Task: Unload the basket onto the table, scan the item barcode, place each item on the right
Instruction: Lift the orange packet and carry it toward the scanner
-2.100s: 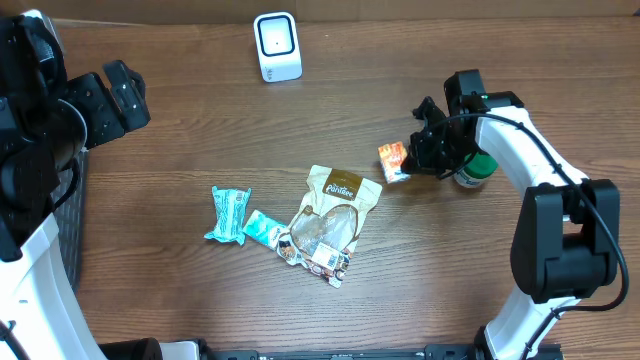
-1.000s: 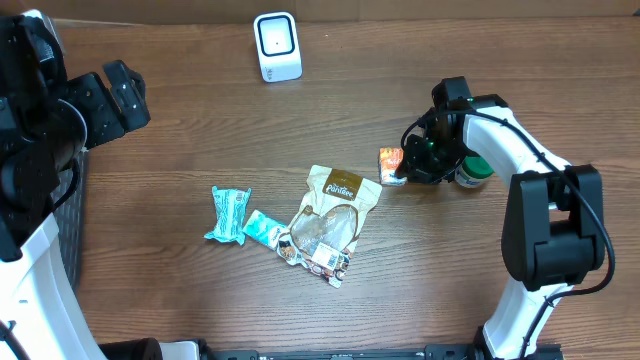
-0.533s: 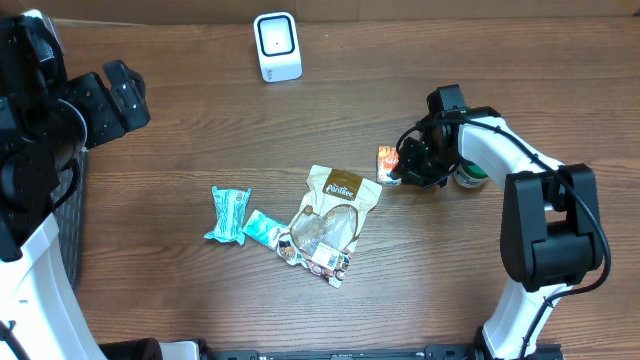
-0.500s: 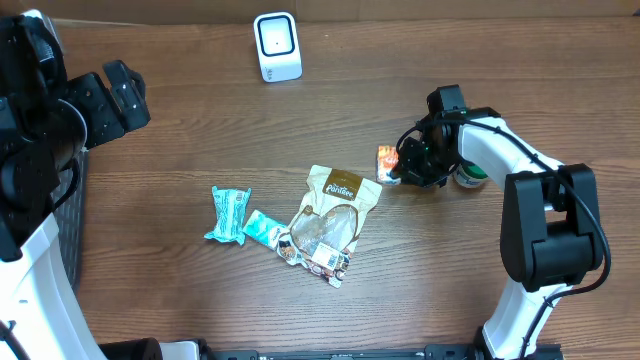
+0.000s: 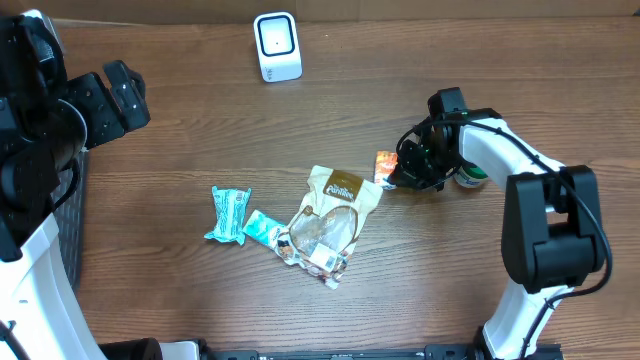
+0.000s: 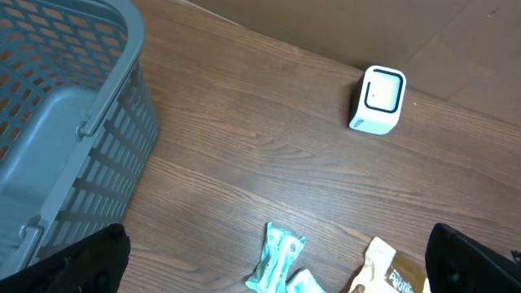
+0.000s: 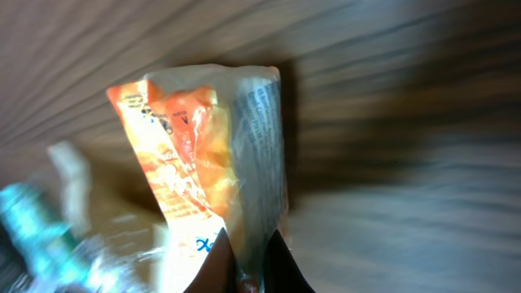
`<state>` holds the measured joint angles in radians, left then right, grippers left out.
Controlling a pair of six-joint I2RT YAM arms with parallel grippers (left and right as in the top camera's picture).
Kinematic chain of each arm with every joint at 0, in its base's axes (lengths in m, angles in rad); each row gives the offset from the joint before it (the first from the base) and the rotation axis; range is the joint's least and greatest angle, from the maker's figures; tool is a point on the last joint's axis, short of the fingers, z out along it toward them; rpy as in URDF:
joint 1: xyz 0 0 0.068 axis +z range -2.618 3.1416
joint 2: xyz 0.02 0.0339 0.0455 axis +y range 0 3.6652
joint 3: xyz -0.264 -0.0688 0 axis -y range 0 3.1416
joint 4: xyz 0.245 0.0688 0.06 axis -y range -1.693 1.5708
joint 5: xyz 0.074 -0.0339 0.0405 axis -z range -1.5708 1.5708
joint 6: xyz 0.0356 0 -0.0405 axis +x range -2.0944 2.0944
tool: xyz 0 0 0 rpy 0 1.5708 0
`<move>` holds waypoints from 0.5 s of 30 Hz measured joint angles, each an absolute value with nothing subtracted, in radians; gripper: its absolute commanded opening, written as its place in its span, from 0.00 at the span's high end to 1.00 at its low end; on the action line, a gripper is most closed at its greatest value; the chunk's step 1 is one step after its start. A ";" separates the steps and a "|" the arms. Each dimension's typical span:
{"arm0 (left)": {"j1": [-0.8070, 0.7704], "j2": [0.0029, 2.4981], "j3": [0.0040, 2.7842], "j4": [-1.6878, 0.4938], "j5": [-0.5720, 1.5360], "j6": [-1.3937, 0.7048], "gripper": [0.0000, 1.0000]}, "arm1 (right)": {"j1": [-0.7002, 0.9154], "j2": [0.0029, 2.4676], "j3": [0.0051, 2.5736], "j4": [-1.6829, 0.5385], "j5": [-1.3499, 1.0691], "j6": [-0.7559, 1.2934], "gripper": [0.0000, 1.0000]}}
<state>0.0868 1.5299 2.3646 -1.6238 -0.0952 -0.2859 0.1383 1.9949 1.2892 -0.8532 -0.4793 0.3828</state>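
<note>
Right wrist view: the right gripper [image 7: 249,265] is clenched on the lower edge of the orange snack packet [image 7: 203,155]. Overhead, the packet sits toward the right side of the table [image 5: 190,130], well apart from the scanner [image 5: 277,46] at the far edge. The left gripper [image 5: 112,95] hangs spread wide over the left edge.

Soft even light; right wrist view motion-blurred, only the orange packet [image 7: 195,155] sharp.

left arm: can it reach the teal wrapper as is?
Probably yes. Left gripper is open and empty; teal wrapper lies flat, nothing over it; right gripper is off holding the orange packet.
</note>
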 measured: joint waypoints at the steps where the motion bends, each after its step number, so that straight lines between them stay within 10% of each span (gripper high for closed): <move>1: 0.087 1.530 2.365 -1.624 -0.095 -0.286 0.00 | 0.135 1.984 1.289 -0.852 -0.517 0.364 0.96; 15: 0.087 1.530 2.365 -1.623 -0.095 -0.286 0.00 | 0.023 1.710 1.329 -0.409 -1.324 0.432 0.96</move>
<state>0.0872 1.5299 2.3646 -1.6226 -0.0952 -0.2863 0.0231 1.7096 1.3293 -0.4091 -1.3243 0.4324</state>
